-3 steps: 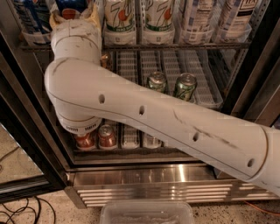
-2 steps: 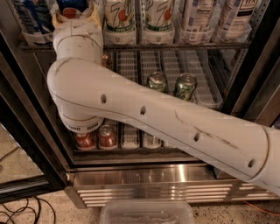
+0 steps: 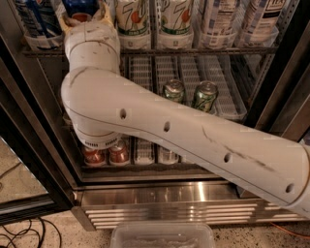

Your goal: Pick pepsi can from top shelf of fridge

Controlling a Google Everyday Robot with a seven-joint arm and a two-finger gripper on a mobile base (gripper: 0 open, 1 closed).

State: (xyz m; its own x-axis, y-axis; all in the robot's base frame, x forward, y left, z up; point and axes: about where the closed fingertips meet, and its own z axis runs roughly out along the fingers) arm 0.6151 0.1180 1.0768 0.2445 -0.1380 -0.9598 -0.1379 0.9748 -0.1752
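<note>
Gripper (image 3: 83, 19) at the pepsi can (image 3: 80, 6), top shelf (image 3: 203, 50)

Nearest us, at the bottom edge, we see a clear bin (image 3: 162, 235) on the speckled floor, with dark cables (image 3: 19, 235) lying to its left. Behind the bin runs the vented steel base panel (image 3: 174, 208) of the fridge (image 3: 286, 92).

The white arm (image 3: 193, 140) stretches from the lower right across the open fridge front. It bends at a thick round elbow on the left and turns straight up. Behind the elbow, on the lowest rack in view, stand two red cans (image 3: 118, 152), partly hidden by it. Further in, on the middle rack with its white ribbed lanes (image 3: 186, 72), two green cans (image 3: 206, 95) stand side by side just above the arm.

Higher and deeper, the top shelf carries a row of cans in clear cups. Two 7up cans (image 3: 132, 19) stand in the middle, pale cans (image 3: 218, 19) to the right, and a blue-and-white can (image 3: 36, 22) at the far left. The arm's last link rises in front of the shelf's left part. The gripper sits at its top, at the upper edge of our view, between the blue-and-white can and the 7up cans.

The pepsi can is in that same row on the top shelf. Its deep blue body shows just above the wrist, with cream parts of the gripper on both sides. We see the gripper set around the can, but we cannot tell whether it grips it, since the upper edge cuts both off.
</note>
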